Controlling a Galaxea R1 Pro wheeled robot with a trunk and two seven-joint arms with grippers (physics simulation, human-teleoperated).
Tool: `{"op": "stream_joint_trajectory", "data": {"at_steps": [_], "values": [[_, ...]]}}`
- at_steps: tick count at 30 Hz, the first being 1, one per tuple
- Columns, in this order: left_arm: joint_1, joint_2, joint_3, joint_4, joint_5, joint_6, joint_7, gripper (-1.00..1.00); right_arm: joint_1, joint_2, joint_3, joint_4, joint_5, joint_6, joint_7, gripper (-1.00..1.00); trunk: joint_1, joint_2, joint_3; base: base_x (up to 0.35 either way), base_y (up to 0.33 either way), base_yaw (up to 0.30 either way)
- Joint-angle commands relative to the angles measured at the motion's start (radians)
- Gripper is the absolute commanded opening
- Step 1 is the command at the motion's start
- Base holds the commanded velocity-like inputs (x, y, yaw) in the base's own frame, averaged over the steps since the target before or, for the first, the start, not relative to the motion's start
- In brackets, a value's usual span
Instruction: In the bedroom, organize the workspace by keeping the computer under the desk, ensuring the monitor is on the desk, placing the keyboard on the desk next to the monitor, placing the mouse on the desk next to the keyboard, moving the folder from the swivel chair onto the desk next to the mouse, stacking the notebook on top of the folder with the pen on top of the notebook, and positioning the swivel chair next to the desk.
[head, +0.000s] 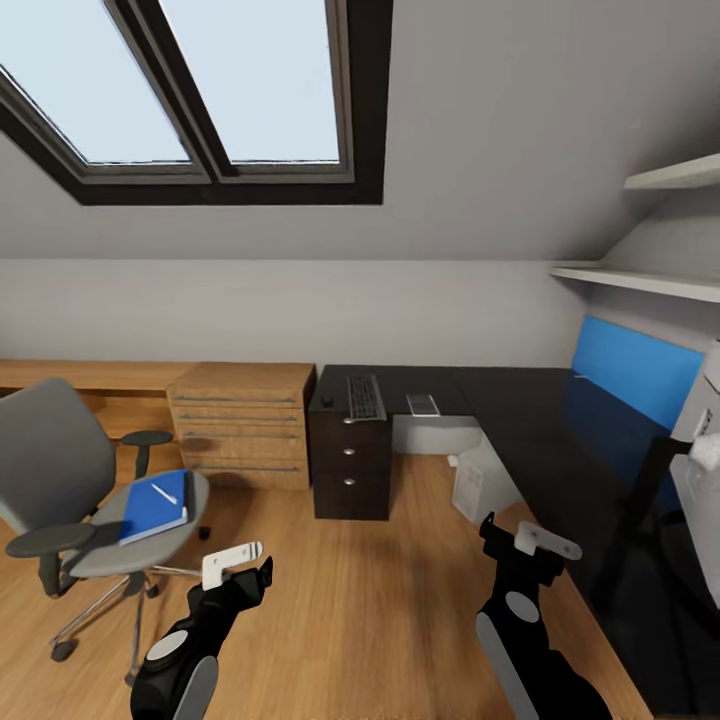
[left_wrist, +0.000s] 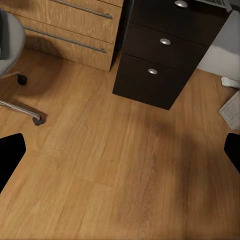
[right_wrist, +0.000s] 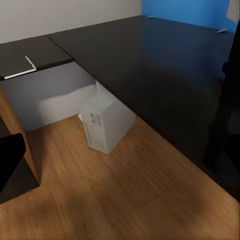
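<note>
1. Both hands hang low over the wood floor (head: 380, 600): left hand (head: 238, 565) at 7 o'clock, right hand (head: 520, 545) at 5 o'clock, each spread wide and empty
2. Swivel chair (head: 60, 470) stands at 9 o'clock, left of the left hand, well apart, carrying the blue folder (head: 155, 508) with the pen (head: 164, 493) on top
3. Black worktop (head: 520, 410) spans 12 to 3 o'clock; keyboard (head: 365, 397) and mouse (head: 326, 401) lie on its far end
4. Computer (right_wrist: 105, 122) sits on the floor under the worktop, ahead of the right hand

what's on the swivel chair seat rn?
On the swivel chair seat: the blue folder with the white pen on top. Whether anything lies beneath the folder can't be seen.
</note>
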Motion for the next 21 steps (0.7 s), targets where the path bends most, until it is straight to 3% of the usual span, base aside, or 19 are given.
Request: {"op": "stream_joint_trajectory", "data": {"at_steps": [1, 21], "values": [[-0.001, 0.000, -0.001, -0.001, 0.010, 0.003, 0.010, 1.00, -0.001, 0.000, 0.001, -0.001, -0.003, 0.007, -0.006, 1.00, 0.000, -0.001, -0.003, 0.000, 0.000, -0.066], [-0.001, 0.000, -0.001, -0.001, 0.010, 0.003, 0.010, 1.00, -0.001, 0.000, 0.006, -0.001, -0.011, -0.015, -0.029, 1.00, 0.000, -0.001, -0.026, 0.000, 0.000, 0.016]]}}
